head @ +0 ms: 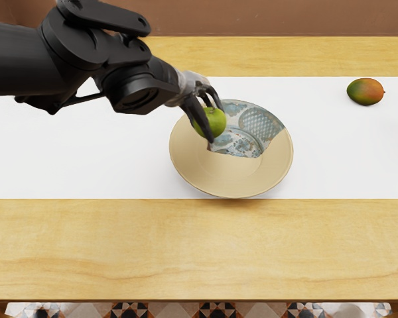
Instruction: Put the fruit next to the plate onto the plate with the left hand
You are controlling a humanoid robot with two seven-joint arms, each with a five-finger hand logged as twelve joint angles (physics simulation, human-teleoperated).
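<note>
One arm is showing: the left arm (60,59) is reaching in from the left edge, and its left hand (198,99) is hanging over the left part of the plate (219,180). The dark fingers (193,114) are curling down around the green fruit (214,121), clamping it from above and from the sides. The fruit is sitting above the plate's inner left slope; whether it is touching the plate cannot be told.

Judged by its look, the fruit is handling as a small, round, firm and fairly light body with a smooth, glossy skin. It is likely offering little friction, so a grip spanning its widest girth is looking safest, and once let go it is likely rolling toward the patterned well of the dish. The plate is looking rigid and breakable, so a low release is advisable.

Farther right, a mango (365,91) is lying well apart on the white runner (66,152), which is crossing a wooden table (186,245). Patterned floor tiles (212,310) are showing along the bottom edge.
</note>
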